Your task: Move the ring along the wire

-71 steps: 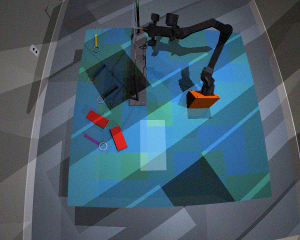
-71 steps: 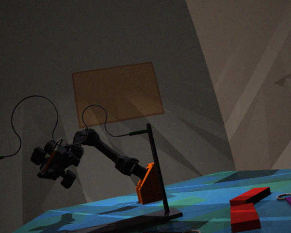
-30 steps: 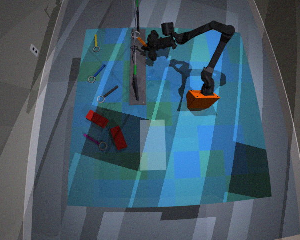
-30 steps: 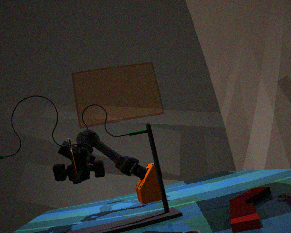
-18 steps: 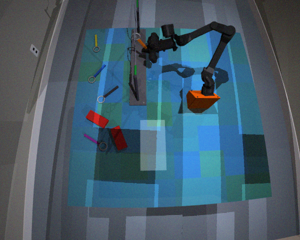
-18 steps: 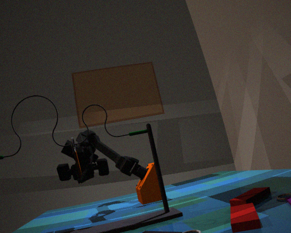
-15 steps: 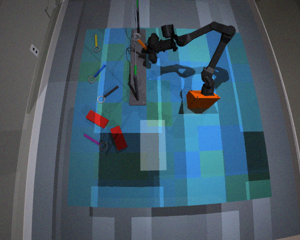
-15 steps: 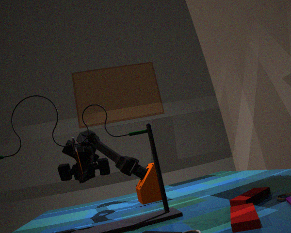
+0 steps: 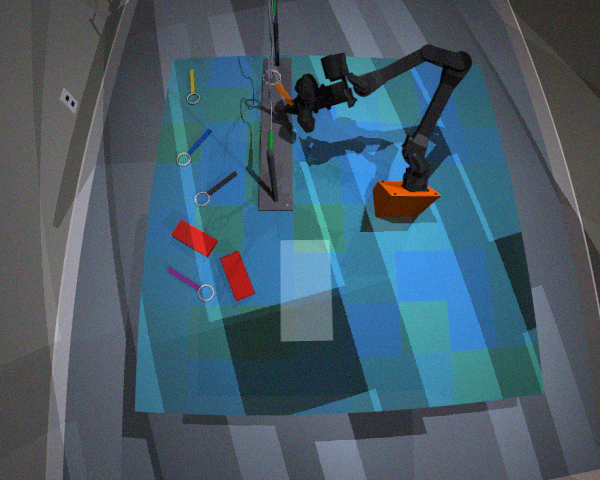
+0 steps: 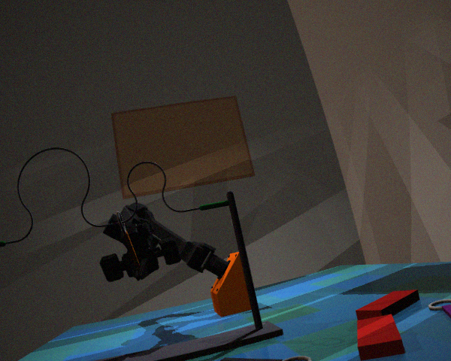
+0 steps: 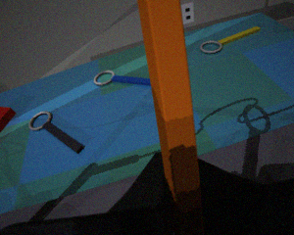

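Clearly, the claw [image 9: 289,105] [image 10: 138,265] [image 11: 168,159] grips the orange handle [image 9: 283,93] [image 10: 131,245] [image 11: 169,83], its ring [image 9: 272,70] [image 10: 119,217] beyond the fingertips.

Robotics test room, bolted-down arm [image 9: 447,77] [image 10: 171,237]

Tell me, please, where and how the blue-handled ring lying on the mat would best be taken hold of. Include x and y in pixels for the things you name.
Probably by the middle of its blue handle [image 9: 199,144] [image 11: 131,80], coming from above with the fingers across its width. The handle is a straight, slim bar lying flat, its sides free of other things, whereas the ring [image 9: 183,159] [image 11: 95,79] at its end is thin and round.
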Tool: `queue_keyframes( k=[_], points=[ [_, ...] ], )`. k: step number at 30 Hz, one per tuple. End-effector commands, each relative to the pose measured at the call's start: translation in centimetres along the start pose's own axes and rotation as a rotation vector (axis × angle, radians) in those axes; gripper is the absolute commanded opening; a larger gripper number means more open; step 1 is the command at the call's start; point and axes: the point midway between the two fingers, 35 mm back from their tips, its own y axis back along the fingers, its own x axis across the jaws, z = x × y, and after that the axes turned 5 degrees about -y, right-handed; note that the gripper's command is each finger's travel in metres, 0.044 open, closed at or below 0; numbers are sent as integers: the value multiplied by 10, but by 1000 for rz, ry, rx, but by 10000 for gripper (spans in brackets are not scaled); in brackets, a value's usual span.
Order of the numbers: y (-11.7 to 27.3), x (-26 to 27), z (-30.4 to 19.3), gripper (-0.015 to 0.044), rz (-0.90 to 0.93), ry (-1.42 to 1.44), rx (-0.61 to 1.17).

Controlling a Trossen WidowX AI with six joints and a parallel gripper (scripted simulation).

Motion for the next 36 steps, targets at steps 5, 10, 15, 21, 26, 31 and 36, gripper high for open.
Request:
queue_keyframes(
  k=[5, 10, 15, 21, 26, 31, 36],
  points=[
    [4, 20, -2, -150, 54, -97, 17],
    [7, 36, -1, -150, 104, -187, 32],
    [11, 52, 1, -150, 159, -286, 49],
    [18, 72, 7, -150, 229, -411, 71],
    [24, 88, 14, -150, 289, -518, 90],
    [32, 102, 23, -150, 349, -626, 109],
    [40, 116, 33, -150, 409, -734, 127]
  ],
)
